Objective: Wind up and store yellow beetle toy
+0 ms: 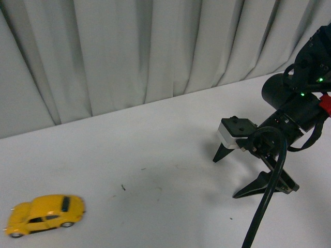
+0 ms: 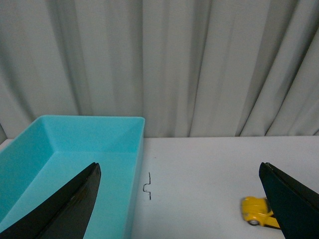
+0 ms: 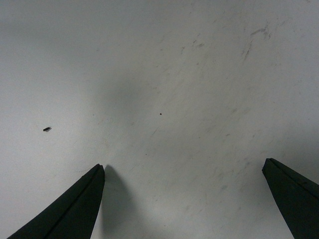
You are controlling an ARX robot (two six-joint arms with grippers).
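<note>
- The beetle [image 1: 45,214] stands on its wheels on the table [image 1: 155,150], low at the left of the front view, with nothing gripping it.
- The right claw [image 1: 231,174] hangs just over bare table, jaws wide apart and empty, well apart from the beetle.
- The left claw [image 2: 179,166] is also spread wide and empty. Its camera shows the beetle partly behind one finger and a turquoise bin [image 2: 75,144] behind the other.
- The step in hand looks like the reach — winding and storing are not yet begun.
- The next move likely calls for a claw to settle over the beetle and close across its sides — the bin seems the place to store it.
</note>
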